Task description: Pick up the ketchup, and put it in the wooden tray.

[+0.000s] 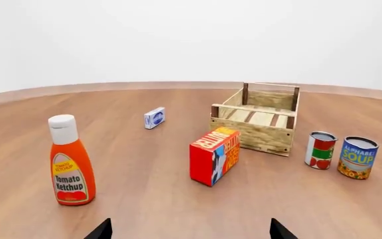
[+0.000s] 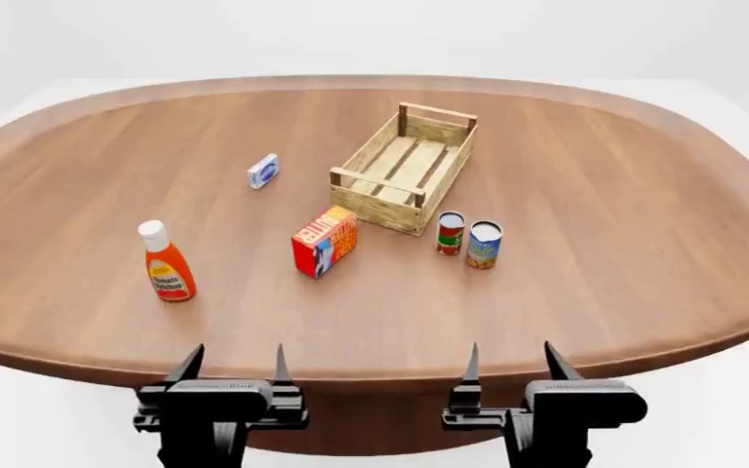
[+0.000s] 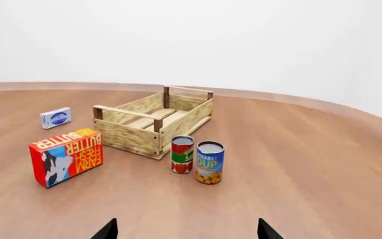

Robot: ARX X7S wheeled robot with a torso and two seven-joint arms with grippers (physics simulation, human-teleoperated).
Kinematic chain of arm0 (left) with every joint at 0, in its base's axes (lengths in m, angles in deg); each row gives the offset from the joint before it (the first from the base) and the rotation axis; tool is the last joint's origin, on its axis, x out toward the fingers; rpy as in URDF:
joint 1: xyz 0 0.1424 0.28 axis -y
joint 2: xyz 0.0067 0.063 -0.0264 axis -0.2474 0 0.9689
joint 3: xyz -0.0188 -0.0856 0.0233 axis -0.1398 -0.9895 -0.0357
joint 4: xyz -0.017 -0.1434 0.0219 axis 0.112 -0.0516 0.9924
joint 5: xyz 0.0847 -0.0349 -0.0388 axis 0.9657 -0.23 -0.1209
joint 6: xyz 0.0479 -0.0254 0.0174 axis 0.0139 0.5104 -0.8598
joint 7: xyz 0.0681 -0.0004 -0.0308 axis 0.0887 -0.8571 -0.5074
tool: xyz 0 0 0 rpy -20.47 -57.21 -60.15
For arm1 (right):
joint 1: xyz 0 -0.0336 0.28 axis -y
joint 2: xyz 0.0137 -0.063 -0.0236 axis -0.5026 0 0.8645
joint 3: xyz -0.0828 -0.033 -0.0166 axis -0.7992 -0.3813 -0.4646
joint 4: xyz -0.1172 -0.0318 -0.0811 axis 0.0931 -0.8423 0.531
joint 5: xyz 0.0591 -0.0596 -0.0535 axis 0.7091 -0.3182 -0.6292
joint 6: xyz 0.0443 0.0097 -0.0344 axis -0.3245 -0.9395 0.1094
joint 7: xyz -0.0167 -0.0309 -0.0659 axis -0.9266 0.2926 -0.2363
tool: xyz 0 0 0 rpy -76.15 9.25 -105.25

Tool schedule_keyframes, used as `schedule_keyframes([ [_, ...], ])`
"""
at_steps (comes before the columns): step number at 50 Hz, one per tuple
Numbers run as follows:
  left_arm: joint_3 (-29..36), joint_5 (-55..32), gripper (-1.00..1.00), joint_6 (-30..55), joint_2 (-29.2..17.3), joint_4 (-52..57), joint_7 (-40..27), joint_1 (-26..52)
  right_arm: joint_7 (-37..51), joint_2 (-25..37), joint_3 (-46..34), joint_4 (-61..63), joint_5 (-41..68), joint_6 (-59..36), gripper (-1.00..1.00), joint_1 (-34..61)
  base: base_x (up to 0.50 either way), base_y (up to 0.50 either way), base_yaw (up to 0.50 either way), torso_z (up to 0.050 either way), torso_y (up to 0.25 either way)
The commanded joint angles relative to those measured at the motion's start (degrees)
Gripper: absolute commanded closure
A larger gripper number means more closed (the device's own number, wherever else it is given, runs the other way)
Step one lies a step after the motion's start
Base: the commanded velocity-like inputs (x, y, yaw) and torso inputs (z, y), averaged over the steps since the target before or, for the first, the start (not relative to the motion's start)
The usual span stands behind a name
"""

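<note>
White backdrop, rounded brown wooden table (image 2: 635, 224).

Head view: the orange-red ketchup squeeze bottle with white cap (image 2: 167, 261) is seen upright on the table's left part, well apart from the pale slatted wooden tray (image 2: 405, 169) near the centre. A red butter box (image 2: 324, 241) is placed between them, nearer the tray. A red-labelled can (image 2: 451, 233) and a blue soup can (image 2: 484, 244) are set just beside each other at the tray's near corner. A small blue-white box (image 2: 262, 171) lies left of the tray. The left gripper (image 2: 233, 365) and right gripper (image 2: 513, 362) are held at the near table edge, fingers spread apart, nothing grasped.

Left wrist view: ketchup, butter box, tray and both cans are shown; only spread fingertips (image 1: 101, 231) are visible.

Right wrist view: tray, cans, butter box are shown; ketchup out of frame.
</note>
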Motion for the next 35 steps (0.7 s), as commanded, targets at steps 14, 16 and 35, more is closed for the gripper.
schedule_keyframes([
  [14,1.87,-5.59,-1.0,20.77,-4.83,16.84,0.43,6.84,-1.26,6.03,-0.66,22.11,1.54,-27.58,-1.0,8.2,0.0,0.0,0.0,0.0,0.0],
  [16,1.98,-6.2,-1.0,22.74,-5.2,18.21,0.63,7.8,-1.55,6.55,-0.69,23.54,1.73,-30.18,-1.0,9.39,0.0,0.0,0.0,0.0,0.0],
  [35,1.57,-11.83,-1.0,40.14,-7.68,28.2,1.12,20.79,-5.14,10.82,-1.5,31.08,4.4,-50.92,-1.0,23.46,0.04,0.0,0.0,0.0,0.0],
])
